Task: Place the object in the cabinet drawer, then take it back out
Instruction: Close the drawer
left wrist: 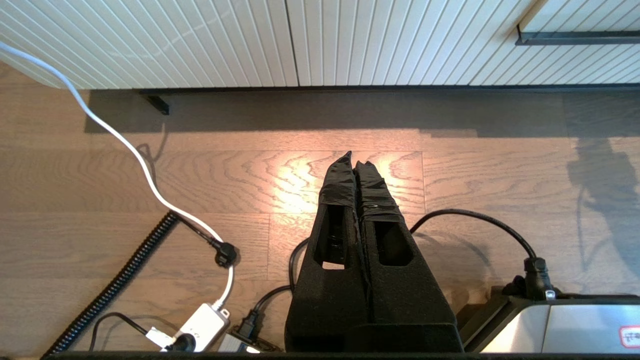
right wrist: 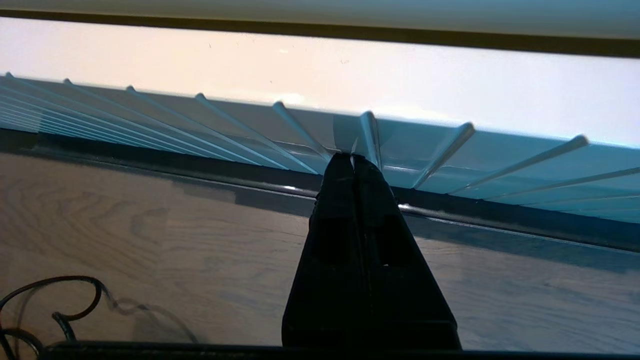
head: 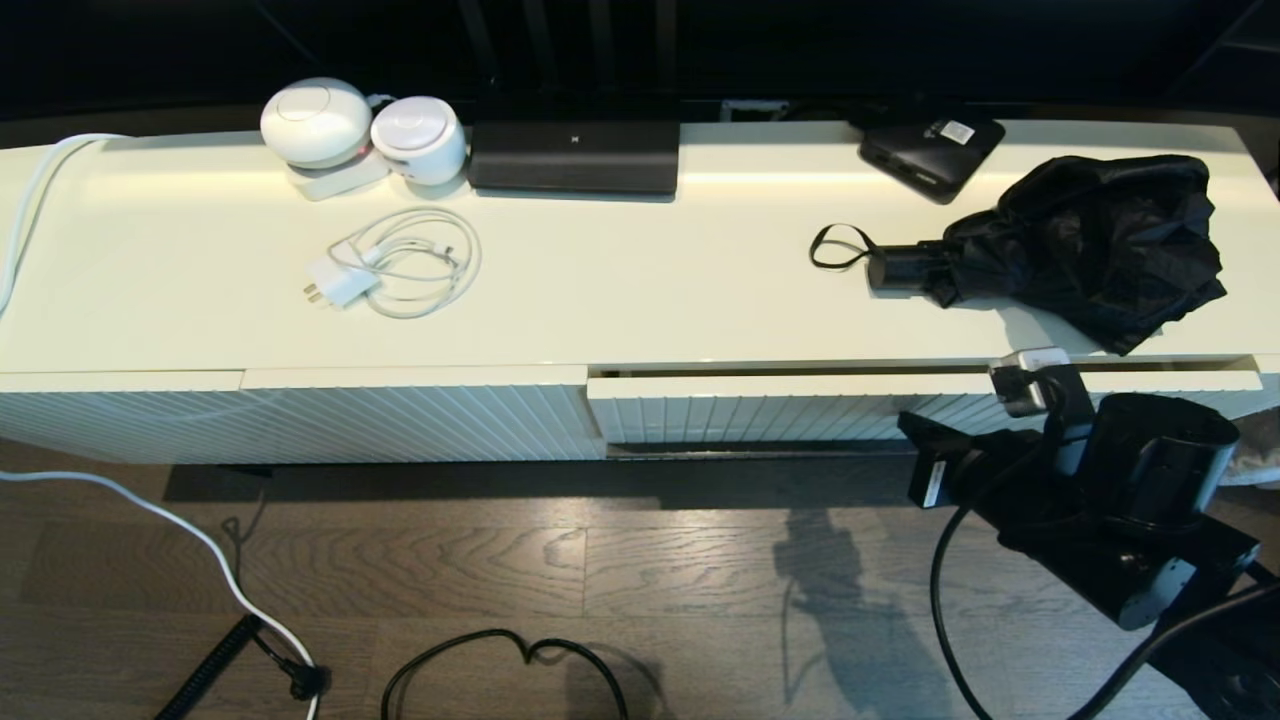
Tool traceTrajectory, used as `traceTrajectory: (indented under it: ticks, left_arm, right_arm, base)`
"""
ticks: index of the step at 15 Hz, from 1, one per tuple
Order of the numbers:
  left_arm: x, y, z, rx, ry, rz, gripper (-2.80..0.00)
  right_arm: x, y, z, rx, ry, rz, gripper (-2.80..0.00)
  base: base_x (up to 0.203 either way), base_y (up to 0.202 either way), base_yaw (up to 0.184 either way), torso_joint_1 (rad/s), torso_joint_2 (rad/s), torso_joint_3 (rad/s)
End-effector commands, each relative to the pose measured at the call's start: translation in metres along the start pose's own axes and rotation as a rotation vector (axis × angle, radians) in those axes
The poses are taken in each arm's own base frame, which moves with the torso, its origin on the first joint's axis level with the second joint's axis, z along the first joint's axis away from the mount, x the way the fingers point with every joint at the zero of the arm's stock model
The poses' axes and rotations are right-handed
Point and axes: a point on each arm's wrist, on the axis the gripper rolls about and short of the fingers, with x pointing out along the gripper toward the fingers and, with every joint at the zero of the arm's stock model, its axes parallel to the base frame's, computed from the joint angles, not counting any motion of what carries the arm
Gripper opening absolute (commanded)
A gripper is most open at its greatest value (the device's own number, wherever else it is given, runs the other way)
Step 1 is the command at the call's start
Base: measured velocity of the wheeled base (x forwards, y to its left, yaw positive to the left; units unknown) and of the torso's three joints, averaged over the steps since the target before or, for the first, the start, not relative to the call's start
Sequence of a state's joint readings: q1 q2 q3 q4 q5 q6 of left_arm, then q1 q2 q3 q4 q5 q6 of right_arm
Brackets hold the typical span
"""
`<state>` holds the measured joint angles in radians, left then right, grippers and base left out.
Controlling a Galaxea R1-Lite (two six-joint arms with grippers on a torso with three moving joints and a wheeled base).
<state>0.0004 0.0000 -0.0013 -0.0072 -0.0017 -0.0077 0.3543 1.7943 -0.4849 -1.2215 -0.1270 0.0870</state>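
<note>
While the right gripper point(right wrist: 354, 159) has its fingers pressed together, tips at the ribbed front of the cabinet drawer point(head: 780, 408) | umbrella point(head: 1080, 245) above it on the cabinet top point(head: 650, 280) | left gripper point(left wrist: 356, 162) closed, low over the floor point(left wrist: 150, 190).

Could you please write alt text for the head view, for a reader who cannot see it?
A black umbrella lies on the right of a cream cabinet top, above a drawer that stands slightly ajar. The right arm reaches in at the drawer's ribbed front from the lower right. A coiled white charger lies to the left.
</note>
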Motion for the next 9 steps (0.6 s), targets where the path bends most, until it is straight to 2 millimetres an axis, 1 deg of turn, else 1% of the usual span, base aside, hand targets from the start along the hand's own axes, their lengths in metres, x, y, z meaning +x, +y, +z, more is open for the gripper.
traceTrajectory:
  ticks: [1, 5, 9]
  left_arm:
    - [0.0001, 0.0, -0.0002, 0.0, 0.001, 0.001, -2.8]
    - [0.0, 0.0, 0.0, 0.0, 0.0, 0.001, -2.8]
    - [0.0, 0.0, 0.0001, 0.0, -0.001, 0.001, -2.8]
  right_arm:
    - [0.009, -0.0014, 0.0012, 0.0, -0.015, -0.009, -2.8]
    - [0.0182, -0.0022, 0.0017, -0.018, -0.024, -0.011, -2.8]
    - [0.0106, -0.0026, 0.0039, -0.048, -0.036, -0.009, -2.8]
  base:
    - [0.0, 0.0, 0.0, 0.0, 0.0, 0.0]
    - [0.0, 0.0, 0.0, 0.0, 0.0, 0.0]
    - [0.0, 0.0, 0.0, 0.0, 0.0, 0.0]
